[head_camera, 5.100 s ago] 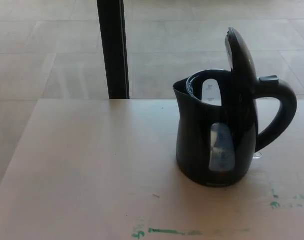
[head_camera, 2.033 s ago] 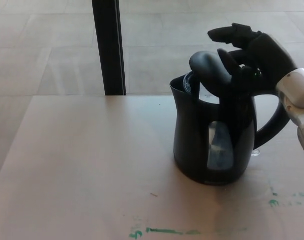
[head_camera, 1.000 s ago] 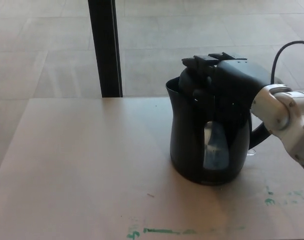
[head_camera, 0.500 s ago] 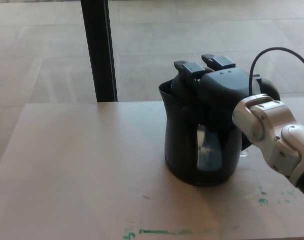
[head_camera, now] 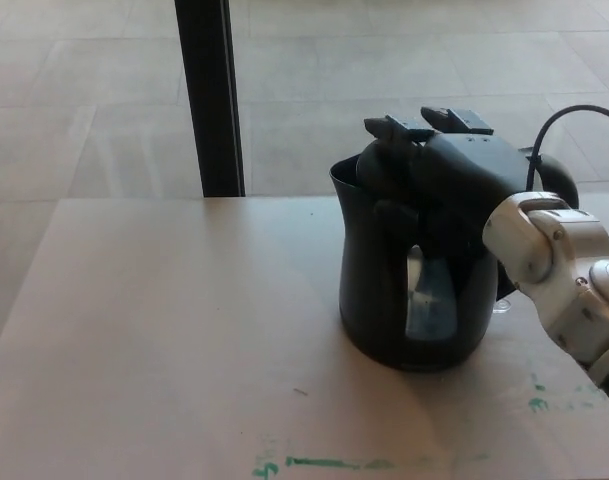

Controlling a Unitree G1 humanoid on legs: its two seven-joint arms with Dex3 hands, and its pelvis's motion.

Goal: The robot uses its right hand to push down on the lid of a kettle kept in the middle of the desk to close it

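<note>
Nearest us, green marks [head_camera: 324, 462] smeared the desk [head_camera: 164, 330], forming no readable words. Mid-desk stood the kettle [head_camera: 409, 300], faintly lettered at its base, which we judged rigid, smooth and light. Our right hand [head_camera: 454, 165] lay flat over its lid [head_camera: 376, 158], fingers spread, grasping nothing. We judged the lid top the place to press.

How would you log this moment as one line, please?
phase: pressing lid | right hand: flat on kettle top | left hand: not in view | kettle: upright on desk
</note>
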